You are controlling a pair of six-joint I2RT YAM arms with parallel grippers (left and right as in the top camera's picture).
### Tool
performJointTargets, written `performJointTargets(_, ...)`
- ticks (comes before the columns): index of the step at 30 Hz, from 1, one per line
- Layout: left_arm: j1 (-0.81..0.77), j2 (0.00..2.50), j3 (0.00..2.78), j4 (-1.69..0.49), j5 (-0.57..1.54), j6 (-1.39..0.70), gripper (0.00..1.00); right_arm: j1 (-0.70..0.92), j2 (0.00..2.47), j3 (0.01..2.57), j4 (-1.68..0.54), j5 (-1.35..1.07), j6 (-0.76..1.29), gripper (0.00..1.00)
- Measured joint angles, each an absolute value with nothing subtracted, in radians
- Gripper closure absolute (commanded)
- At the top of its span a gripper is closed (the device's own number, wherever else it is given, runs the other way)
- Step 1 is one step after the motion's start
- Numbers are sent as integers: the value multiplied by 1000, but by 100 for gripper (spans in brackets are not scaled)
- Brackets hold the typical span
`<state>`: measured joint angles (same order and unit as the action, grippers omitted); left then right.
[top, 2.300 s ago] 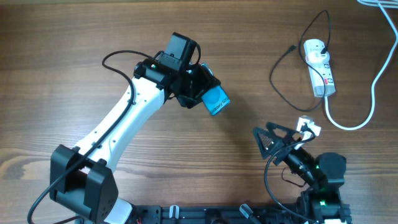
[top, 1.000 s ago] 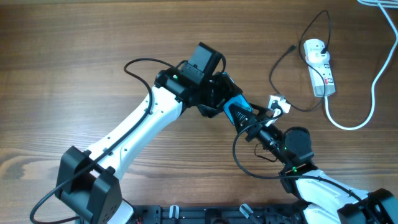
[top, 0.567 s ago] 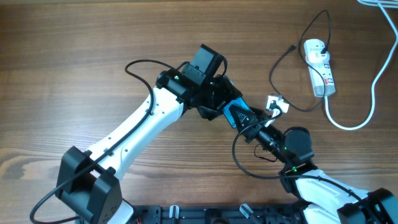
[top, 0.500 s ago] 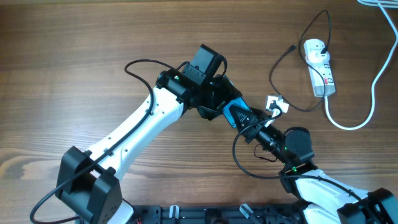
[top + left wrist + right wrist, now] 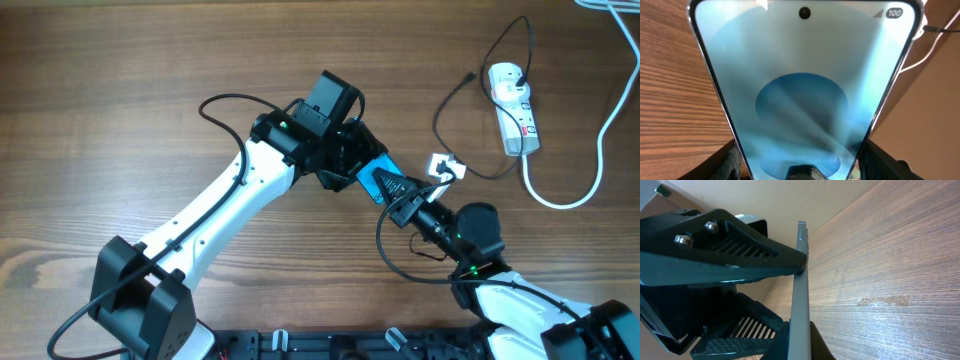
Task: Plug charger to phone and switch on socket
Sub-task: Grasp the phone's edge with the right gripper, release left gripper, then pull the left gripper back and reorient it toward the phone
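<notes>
While tight on phone [image 5: 376,171], end effector [image 5: 400,190]

The left wrist view crops the phone [image 5: 800,100] at bottom.

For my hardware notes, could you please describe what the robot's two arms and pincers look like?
Both arms have white links, black joints and a black cable looping alongside. The left arm carries a boxy black wrist block; the right arm shows a green light. The right pincer is black, ribbed inside, with silver screws.
</notes>
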<state>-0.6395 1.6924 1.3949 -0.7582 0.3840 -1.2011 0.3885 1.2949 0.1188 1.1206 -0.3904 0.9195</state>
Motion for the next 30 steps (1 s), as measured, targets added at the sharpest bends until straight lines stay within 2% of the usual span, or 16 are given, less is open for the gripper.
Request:
performJointTargets(3, -640, 1692, 1395, -759, 384, -1198, 47, 388, 1298, 119, 1123, -391, 925, 96)
performJointTargets(7, -640, 1692, 1396, -759, 383, -1195, 30, 388, 1298, 119, 1123, -392, 943, 96)
performJointTargets(9, -640, 1692, 1396, -758, 384, -1179, 10, 389, 1298, 119, 1126, -395, 971, 96)
performJointTargets(10, -639, 1692, 1396, -756, 383, -1156, 3, 389, 1298, 119, 1130, -400, 992, 95)
performJointTargets(11, -637, 1692, 1396, -751, 383, -1132, 0, 390, 1298, 119, 1131, -407, 1023, 95)
performJointTargets(18, -561, 1692, 1399, -752, 384, -980, 0, 398, 1298, 121, 948, -411, 1332, 95)
performJointTargets(19, -511, 1692, 1401, -764, 384, -940, 0, 398, 1298, 121, 935, -411, 1388, 95)
performJointTargets(30, -237, 1628, 1404, -964, 388, -781, 0, 398, 1298, 121, 965, -460, 1843, 96)
